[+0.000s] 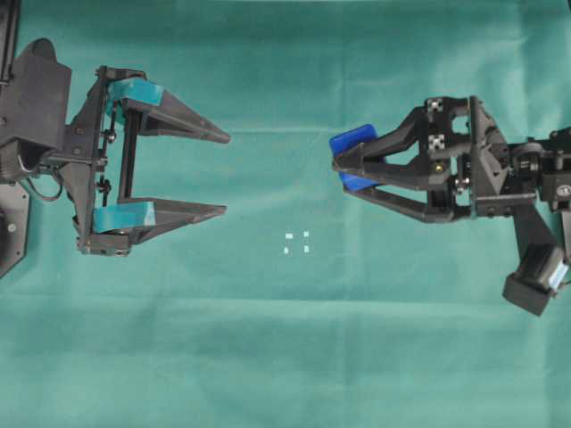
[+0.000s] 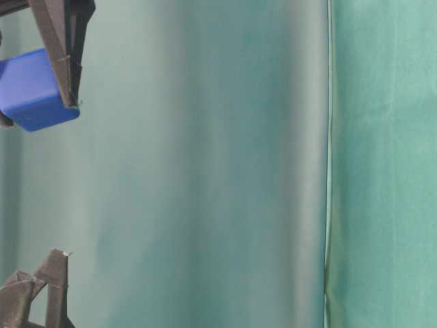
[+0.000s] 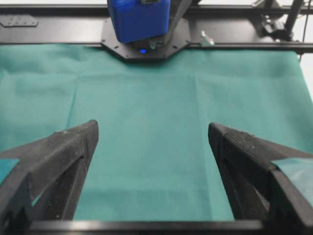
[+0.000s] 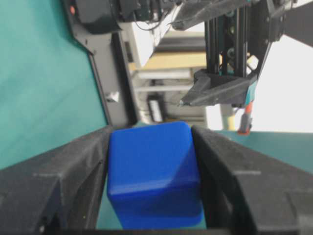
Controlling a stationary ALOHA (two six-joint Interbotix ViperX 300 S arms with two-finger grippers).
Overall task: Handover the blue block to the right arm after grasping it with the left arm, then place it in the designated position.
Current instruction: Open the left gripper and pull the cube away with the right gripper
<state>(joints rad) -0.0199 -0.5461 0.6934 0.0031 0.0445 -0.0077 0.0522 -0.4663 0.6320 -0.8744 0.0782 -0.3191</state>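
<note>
Green cloth (image 1: 285, 357) covers the whole bench. On the left, the left tool (image 1: 223, 174) has its teal-padded fingers spread wide with nothing between them. On the right, the right tool (image 1: 337, 169) is clamped on the blue block (image 1: 354, 140), held off the cloth. Four small white marks (image 1: 297, 242) lie between the two tools, well apart from the block.

The work surface is covered edge to edge by a green cloth (image 1: 285, 339), faintly creased, with fold lines seen across the middle of the frame. Four small white marks (image 1: 296, 242), set in a square, are seen on the cloth just below centre of the overhead view. A black frame (image 3: 58, 29) is seen bordering the cloth along the top of the left wrist view.
</note>
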